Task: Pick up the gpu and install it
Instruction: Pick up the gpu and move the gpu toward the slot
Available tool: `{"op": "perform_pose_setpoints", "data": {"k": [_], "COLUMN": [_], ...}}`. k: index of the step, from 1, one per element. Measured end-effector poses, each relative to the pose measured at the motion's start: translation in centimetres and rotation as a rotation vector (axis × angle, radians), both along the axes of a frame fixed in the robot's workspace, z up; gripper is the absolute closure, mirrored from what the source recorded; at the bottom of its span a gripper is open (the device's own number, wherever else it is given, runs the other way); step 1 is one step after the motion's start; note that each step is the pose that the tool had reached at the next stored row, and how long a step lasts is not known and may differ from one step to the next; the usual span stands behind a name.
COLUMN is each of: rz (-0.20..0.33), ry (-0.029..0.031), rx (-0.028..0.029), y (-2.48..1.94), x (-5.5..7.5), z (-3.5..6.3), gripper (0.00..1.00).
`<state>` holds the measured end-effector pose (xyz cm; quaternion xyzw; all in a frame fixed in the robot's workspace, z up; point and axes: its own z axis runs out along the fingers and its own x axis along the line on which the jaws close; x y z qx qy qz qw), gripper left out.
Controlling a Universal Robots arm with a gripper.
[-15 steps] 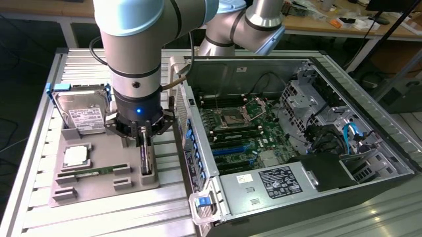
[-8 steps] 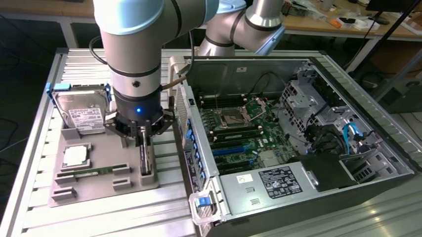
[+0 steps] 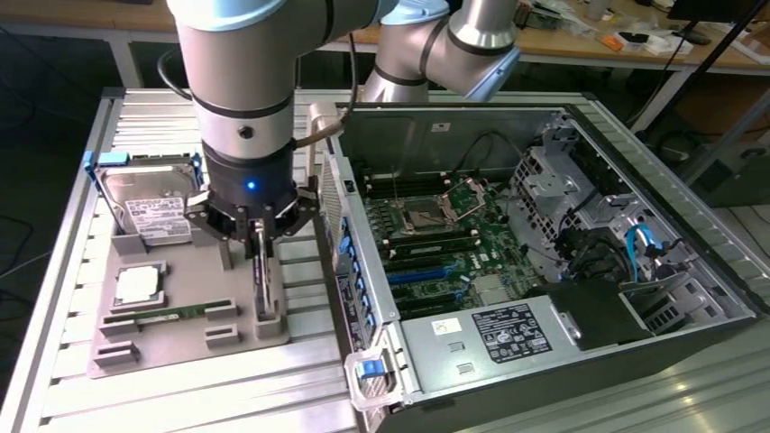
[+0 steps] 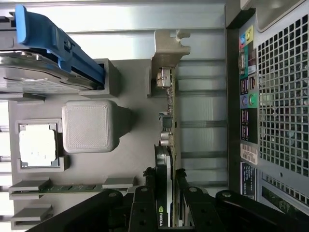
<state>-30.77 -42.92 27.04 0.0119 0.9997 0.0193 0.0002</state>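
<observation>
The gpu (image 3: 262, 281) is a thin dark card standing on edge in a slot at the exterior view's right side of the grey fixture tray (image 3: 180, 354). My gripper (image 3: 259, 236) points straight down over it, with its fingers at the card's top edge. In the wrist view the gpu (image 4: 166, 130) runs away from the camera, its silvery bracket at the far end. The two black fingers (image 4: 147, 186) of my gripper (image 4: 165, 182) sit against either face of the card, shut on it. The card's lower edge still rests in the fixture.
On the fixture lie a hard drive in a blue frame (image 3: 151, 206), a processor chip (image 3: 139, 285) and a green memory stick (image 3: 169, 314). The open computer case (image 3: 673, 298) with its motherboard (image 3: 439, 244) stands close to the exterior view's right of the fixture. The case's rear panel (image 4: 280, 96) is beside the card.
</observation>
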Motion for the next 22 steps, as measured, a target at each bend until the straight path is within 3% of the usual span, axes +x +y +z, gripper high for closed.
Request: {"op": "perform_pose_setpoints", "data": {"k": [22], "rz": [0.000], "ry": [0.0000], "rx": [-0.0005], "y": [0.00], "x": [0.0], "z": [5.55], "gripper": [0.73]}}
